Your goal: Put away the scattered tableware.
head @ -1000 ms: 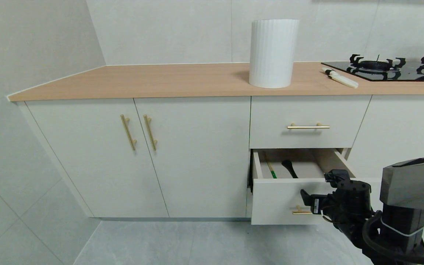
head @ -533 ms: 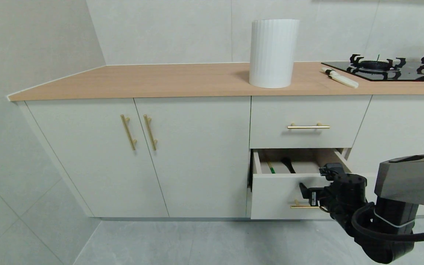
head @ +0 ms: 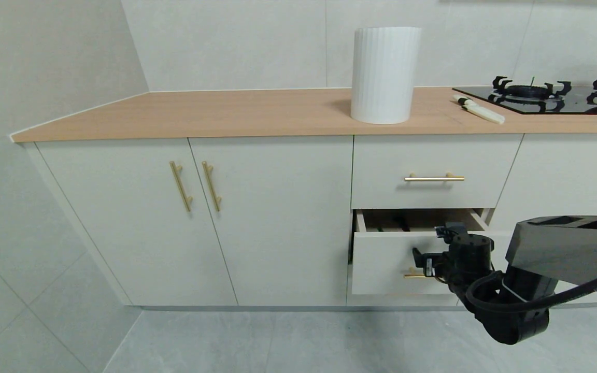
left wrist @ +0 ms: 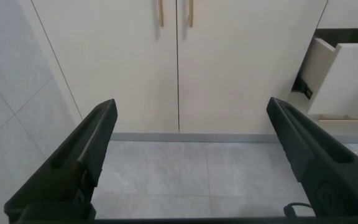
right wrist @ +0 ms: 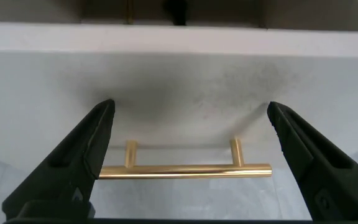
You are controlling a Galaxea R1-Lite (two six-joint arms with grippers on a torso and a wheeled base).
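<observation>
The lower drawer [head: 381,261] stands partly open, its front [right wrist: 185,74] close before my right gripper [head: 427,260]. That gripper [right wrist: 189,111] is open, fingers spread on either side of the gold handle [right wrist: 185,169], gripping nothing. Through the gap I glimpse dark and green utensils [head: 394,226] lying inside; a dark utensil tip [right wrist: 176,9] shows over the drawer's upper edge. A white-handled knife [head: 477,110] lies on the wooden counter [head: 226,114] beside the stove. My left gripper [left wrist: 191,102] hangs open and empty above the floor, facing the cabinet doors, with the drawer [left wrist: 347,78] off to one side.
A tall white ribbed container [head: 384,75] stands on the counter above the drawers. A black gas stove [head: 547,98] with a pan sits at the right. The upper drawer [head: 433,171] and two cabinet doors [head: 195,217] are shut. Grey tiled floor [head: 278,342] lies below.
The lower drawer has slid partway in, and my right gripper has moved toward the cabinet with its front. Less of the utensils inside shows now.
</observation>
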